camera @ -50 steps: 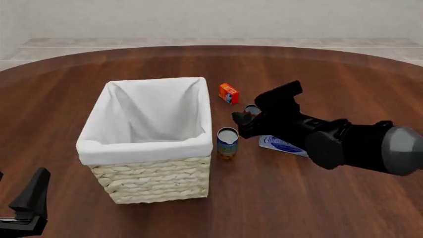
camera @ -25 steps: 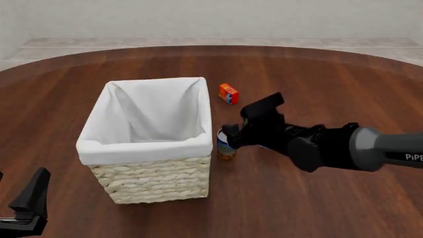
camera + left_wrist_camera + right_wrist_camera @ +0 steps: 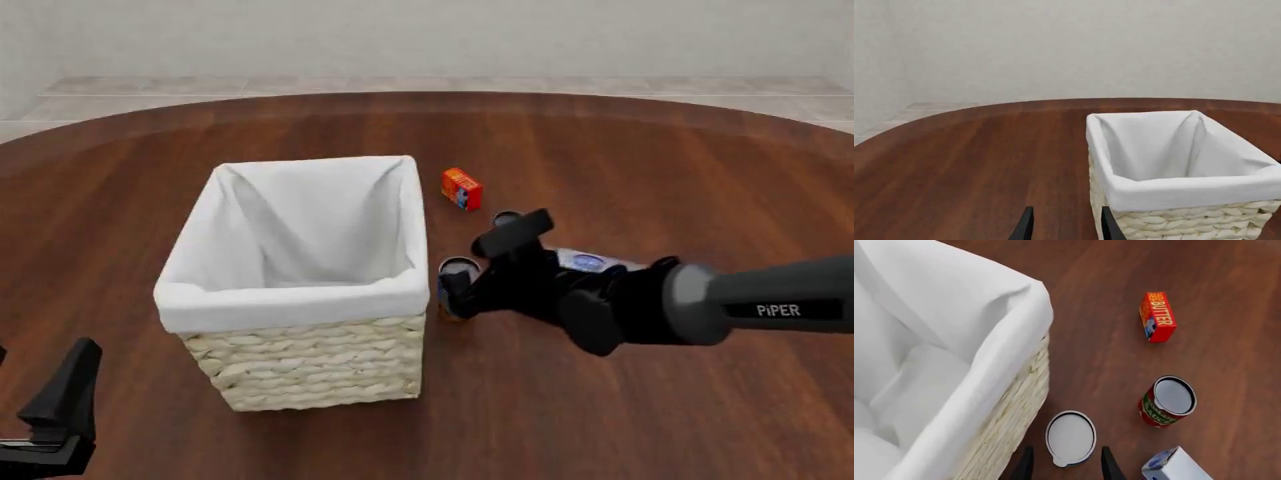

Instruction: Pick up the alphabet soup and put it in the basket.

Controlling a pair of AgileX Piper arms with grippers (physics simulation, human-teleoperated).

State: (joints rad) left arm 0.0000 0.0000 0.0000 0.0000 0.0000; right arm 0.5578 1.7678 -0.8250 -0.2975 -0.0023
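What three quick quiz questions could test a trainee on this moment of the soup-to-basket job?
1. True or false: the blue-labelled alphabet soup can stands upright on the brown wooden table.
2. Which gripper is over the soup can: A left gripper, B right gripper?
3. Fill in: the pale wicker basket has a ____ cloth lining.

Key: 1 true; 2 B; 3 white.

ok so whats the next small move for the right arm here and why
Probably lower the right gripper a little further around the alphabet soup, then close. In the wrist view its open fingers straddle the can's near edge, with the can upright beside the basket and nothing gripped yet.
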